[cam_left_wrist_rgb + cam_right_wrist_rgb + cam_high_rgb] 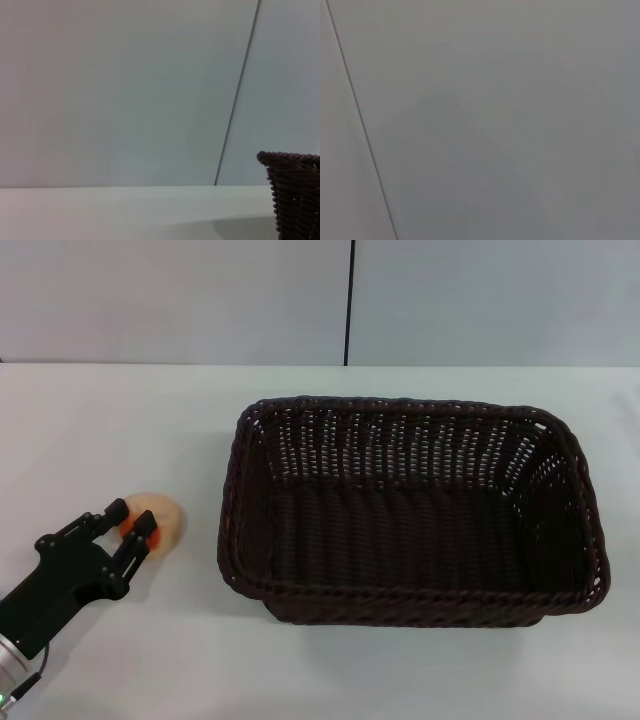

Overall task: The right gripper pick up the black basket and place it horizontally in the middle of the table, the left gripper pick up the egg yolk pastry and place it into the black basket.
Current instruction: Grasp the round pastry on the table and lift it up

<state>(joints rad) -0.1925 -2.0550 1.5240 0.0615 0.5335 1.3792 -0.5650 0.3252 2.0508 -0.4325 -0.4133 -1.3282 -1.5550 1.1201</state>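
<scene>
Left end effector (130, 522) at egg yolk pastry (160, 520) (tips touching); black basket (410, 510) beside.

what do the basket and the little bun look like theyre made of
The black basket looks like woven wicker or a plastic imitation, slightly glossy, with open-weave sides and a braided rim. The egg yolk pastry looks like matte baked dough, pale beige with an orange-red patch.

I see bare table (150, 420) between the egg yolk pastry (160, 520) and the black basket (410, 510).
</scene>
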